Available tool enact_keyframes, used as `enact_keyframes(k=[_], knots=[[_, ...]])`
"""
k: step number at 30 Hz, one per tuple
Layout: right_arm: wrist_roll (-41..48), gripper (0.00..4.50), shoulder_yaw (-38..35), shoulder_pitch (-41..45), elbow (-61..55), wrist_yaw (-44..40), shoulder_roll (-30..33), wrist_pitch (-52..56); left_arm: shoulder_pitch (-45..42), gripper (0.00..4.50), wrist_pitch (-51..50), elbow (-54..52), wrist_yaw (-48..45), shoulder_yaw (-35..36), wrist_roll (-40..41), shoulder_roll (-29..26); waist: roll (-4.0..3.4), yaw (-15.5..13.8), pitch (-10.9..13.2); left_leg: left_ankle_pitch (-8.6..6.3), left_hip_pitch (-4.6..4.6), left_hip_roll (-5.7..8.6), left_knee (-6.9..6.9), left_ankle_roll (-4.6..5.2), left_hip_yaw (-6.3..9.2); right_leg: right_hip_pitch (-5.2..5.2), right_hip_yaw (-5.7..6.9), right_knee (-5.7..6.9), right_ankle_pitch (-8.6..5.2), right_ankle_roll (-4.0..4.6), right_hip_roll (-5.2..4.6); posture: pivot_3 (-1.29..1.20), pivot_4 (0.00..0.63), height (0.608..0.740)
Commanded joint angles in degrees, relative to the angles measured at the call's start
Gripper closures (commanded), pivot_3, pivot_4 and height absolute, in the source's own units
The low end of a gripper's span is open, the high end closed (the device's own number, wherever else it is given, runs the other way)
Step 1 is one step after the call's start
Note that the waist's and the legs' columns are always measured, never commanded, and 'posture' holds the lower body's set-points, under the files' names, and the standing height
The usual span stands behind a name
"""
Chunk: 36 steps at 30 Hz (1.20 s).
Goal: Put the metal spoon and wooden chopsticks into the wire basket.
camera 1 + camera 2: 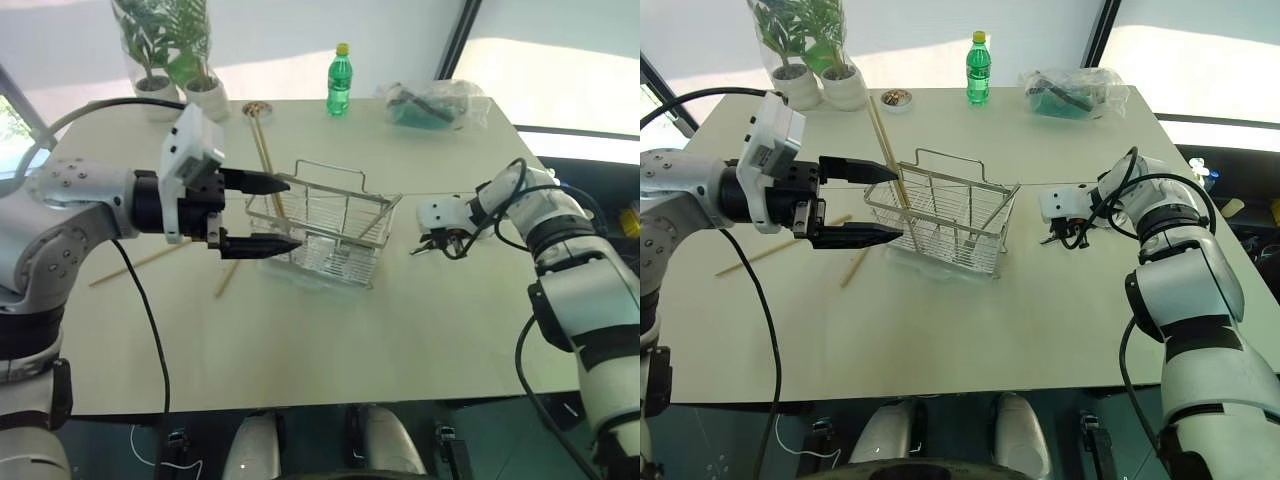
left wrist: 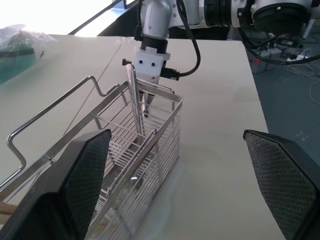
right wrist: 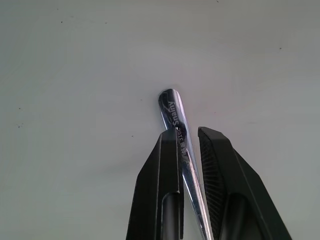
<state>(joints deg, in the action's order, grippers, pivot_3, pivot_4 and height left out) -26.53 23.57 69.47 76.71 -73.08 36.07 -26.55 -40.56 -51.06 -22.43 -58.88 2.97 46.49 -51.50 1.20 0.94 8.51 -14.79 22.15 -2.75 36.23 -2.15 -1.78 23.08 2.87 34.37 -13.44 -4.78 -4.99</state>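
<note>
The wire basket (image 1: 335, 228) stands mid-table, its arched handle up. Two of the wooden chopsticks (image 1: 264, 158) lean in the basket's left end; two more (image 1: 150, 258) lie flat on the table to its left. My left gripper (image 1: 290, 213) hovers open at the basket's left end, one finger above the rim, one beside the wall, nothing between them. To the right of the basket my right gripper (image 1: 432, 245) points down at the table. In the right wrist view its fingers (image 3: 167, 170) are nearly shut just over the handle of the metal spoon (image 3: 172, 112).
A green bottle (image 1: 339, 80), a small dish (image 1: 256, 108) and a plastic bag with dark contents (image 1: 432, 102) sit along the table's far edge. Potted plants (image 1: 170, 60) stand at the far left corner. The table's front half is bare.
</note>
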Motion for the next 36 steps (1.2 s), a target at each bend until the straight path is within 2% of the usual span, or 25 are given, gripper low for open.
enact_keyframes(k=[1,2,3,5,6,19,22,24,25,36], knots=[[-0.1,3.85,-0.5,0.3,-0.3,0.2,0.2,0.0,-1.1,0.0,0.8,-0.2,0.5,1.9,-0.2,-0.7,0.0,0.0,0.0,0.0,0.0,0.0,0.0,0.0,0.0,0.0,0.0,0.0,0.0,0.0,0.0,0.0,0.15,0.717],[-0.3,3.85,-0.4,0.3,-0.4,0.4,0.2,-0.1,-1.1,0.0,0.8,-0.1,0.6,2.0,-0.1,-0.7,0.0,0.0,0.0,0.0,0.0,0.0,0.0,0.0,0.0,0.0,0.0,0.0,0.0,0.0,0.0,0.0,0.15,0.717],[-0.4,3.63,-0.3,0.4,-0.4,0.6,0.1,-0.2,-1.1,0.0,0.8,-0.1,0.7,2.0,-0.2,-0.8,0.0,0.0,0.0,0.0,0.0,0.0,0.0,0.0,0.0,0.0,0.0,0.0,0.0,0.0,0.0,0.0,0.15,0.717],[-0.8,3.04,-0.1,0.6,-0.4,1.7,0.1,-0.6,-1.1,0.0,1.0,-0.2,1.1,2.1,-0.3,-0.8,0.0,0.0,0.0,0.0,0.0,0.0,0.0,0.0,0.0,0.0,0.0,0.0,0.0,-0.01,0.0,0.0,0.15,0.717],[-0.9,2.59,0.0,0.8,-0.3,2.3,0.0,-0.5,-1.1,0.0,1.0,-0.2,1.2,2.1,-0.4,-0.8,0.0,0.0,0.0,0.0,0.0,0.0,0.0,0.0,0.0,0.0,0.0,0.0,0.0,-0.01,0.0,0.0,0.15,0.717],[-3.1,2.59,1.1,-0.7,0.6,3.3,-1.4,1.0,-2.7,0.0,0.6,0.6,2.0,2.2,0.0,-1.2,0.04,0.1,0.0,0.01,-0.08,0.0,0.0,-0.01,0.0,-0.06,0.0,0.01,0.01,-0.01,0.0,0.0,0.15,0.717],[-3.2,3.41,1.2,-0.9,0.7,2.2,-1.4,1.2,-2.7,0.0,0.5,0.5,2.1,2.3,0.1,-1.3,0.04,0.0,0.0,0.0,-0.32,0.0,-0.02,-0.01,0.0,-0.31,0.0,-0.01,0.0,-0.01,0.01,0.0,0.15,0.717],[-2.9,4.31,0.8,-1.0,0.6,1.4,-1.4,1.5,-2.6,0.0,0.3,0.3,2.3,2.5,0.3,-1.3,0.08,0.1,0.0,-0.01,-0.65,0.0,-0.05,-0.01,-0.01,-0.62,0.0,-0.06,-0.01,0.0,0.0,0.0,0.15,0.717],[-2.7,4.41,0.7,-1.0,0.6,1.3,-1.4,1.7,-2.6,0.0,0.3,0.3,2.4,2.6,0.3,-1.3,0.14,0.2,-0.1,-0.01,-0.77,0.0,-0.06,-0.01,-0.01,-0.74,0.0,-0.06,-0.02,0.01,0.0,0.0,0.15,0.717],[-1.7,4.41,-0.5,-1.3,0.2,1.8,-1.3,1.6,-2.7,0.0,0.9,1.0,2.7,2.7,0.0,-1.6,0.15,0.1,-0.1,-0.01,-0.77,-0.01,-0.08,-0.01,0.03,-0.72,0.0,-0.02,-0.02,0.0,0.02,0.0,0.15,0.717]])
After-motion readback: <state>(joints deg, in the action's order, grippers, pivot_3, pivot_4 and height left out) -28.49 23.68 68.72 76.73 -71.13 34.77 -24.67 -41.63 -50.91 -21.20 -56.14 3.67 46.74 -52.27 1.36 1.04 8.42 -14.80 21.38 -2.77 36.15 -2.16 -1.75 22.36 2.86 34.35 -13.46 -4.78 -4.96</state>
